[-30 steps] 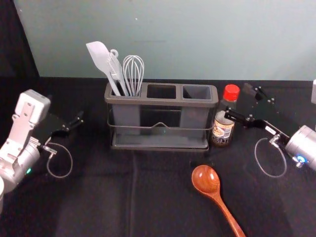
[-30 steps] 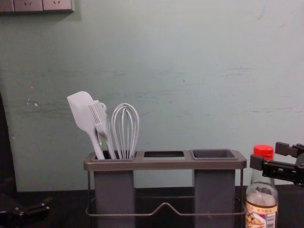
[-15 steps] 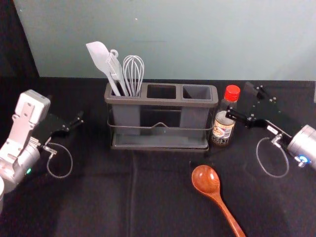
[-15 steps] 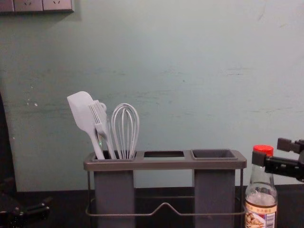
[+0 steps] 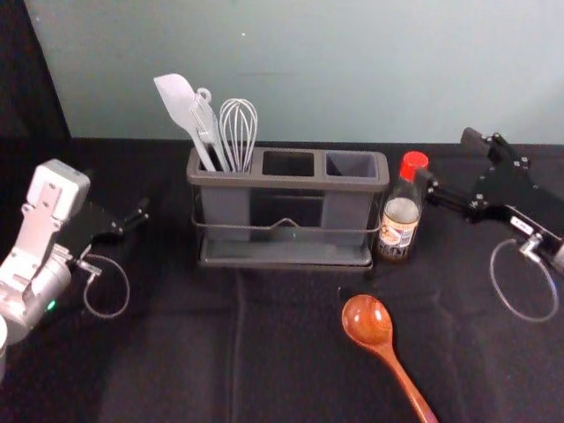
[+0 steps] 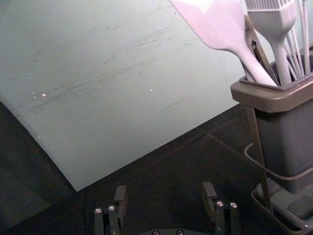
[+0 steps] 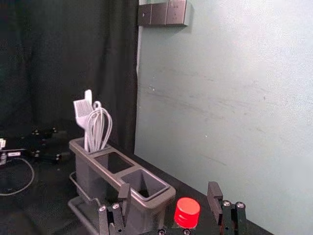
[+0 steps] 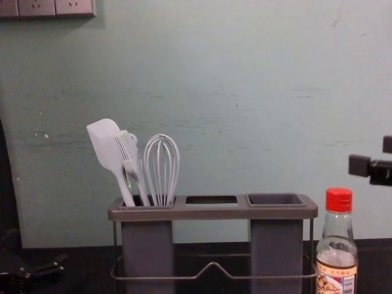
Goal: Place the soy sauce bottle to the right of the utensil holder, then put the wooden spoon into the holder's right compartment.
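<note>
Spread apart and pinching nothing, the right gripper (image 5: 445,159) is hanging clear of the bottle, toward two o'clock from its cap (image 8: 339,200). Out at nine o'clock of the utensil holder, the left gripper (image 6: 165,187) is idling with its jaws parted.

On the bench (image 5: 176,352), the utensil holder (image 5: 289,181) is sitting as the largest thing, the white utensils (image 5: 189,110) leaning in its nine o'clock compartment. At its three o'clock side the soy sauce bottle (image 5: 398,231) is standing upright, seemingly where the task is wanting it. The wooden spoon (image 5: 368,321) is lying toward five o'clock, its bowl pointing to eleven, so the second half is waiting.

Trouble could be coming from the bottle's closeness to the right compartment (image 5: 351,165): an arm bringing the spoon over could be clipping the cap and tipping it. A loose grip on the slim handle (image 5: 405,383) could be letting the spoon twist, its bowl catching the rim.

The head view is cutting off the handle's end, the chest view the bottle's base. Bottle and holder are perhaps just touching; the narrow gap is reading poorly.
</note>
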Tool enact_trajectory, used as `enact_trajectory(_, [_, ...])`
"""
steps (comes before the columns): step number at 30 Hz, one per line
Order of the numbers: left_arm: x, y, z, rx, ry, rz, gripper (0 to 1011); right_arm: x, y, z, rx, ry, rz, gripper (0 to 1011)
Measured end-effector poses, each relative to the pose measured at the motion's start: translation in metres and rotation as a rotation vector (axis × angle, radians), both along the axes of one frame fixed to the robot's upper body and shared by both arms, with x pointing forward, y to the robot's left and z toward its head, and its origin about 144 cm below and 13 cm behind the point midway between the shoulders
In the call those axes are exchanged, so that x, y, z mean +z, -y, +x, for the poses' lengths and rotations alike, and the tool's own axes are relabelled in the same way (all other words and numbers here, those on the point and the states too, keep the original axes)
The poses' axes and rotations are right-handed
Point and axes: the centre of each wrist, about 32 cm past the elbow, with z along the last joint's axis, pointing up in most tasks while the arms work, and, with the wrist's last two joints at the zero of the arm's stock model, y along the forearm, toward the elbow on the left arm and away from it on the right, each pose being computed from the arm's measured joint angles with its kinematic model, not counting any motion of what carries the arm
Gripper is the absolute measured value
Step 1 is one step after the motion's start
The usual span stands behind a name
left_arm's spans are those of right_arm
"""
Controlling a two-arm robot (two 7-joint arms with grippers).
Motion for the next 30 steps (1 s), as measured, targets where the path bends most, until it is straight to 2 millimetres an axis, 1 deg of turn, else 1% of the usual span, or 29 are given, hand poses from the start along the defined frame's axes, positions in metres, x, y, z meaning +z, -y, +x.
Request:
enact_trajectory(8, [0.0, 0.0, 0.0, 0.0, 0.0, 0.0, 1005, 0.026, -0.005, -0.032, 0.017, -0.047, -0.057, 1002])
enact_trajectory(9, [0.0, 0.0, 0.0, 0.0, 0.0, 0.0, 1005, 0.03, -0.008, -0.038, 0.021, -0.067, -0.072, 1002])
enact_trajectory(12, [0.0, 0.0, 0.0, 0.0, 0.0, 0.0, 1005, 0.036, -0.012, -0.047, 0.025, -0.11, -0.099, 1002])
enact_trajectory(16, [0.0, 0.0, 0.0, 0.0, 0.0, 0.0, 1005, 0.043, -0.021, -0.059, 0.021, -0.232, -0.141, 1002])
enact_trajectory(22, [0.0, 0.0, 0.0, 0.0, 0.0, 0.0, 1005, 0.039, -0.037, -0.063, 0.013, -0.421, -0.19, 1002])
enact_trajectory(30, [0.0, 0.0, 0.0, 0.0, 0.0, 0.0, 1005, 0.025, -0.059, -0.057, -0.027, -0.604, -0.23, 1002])
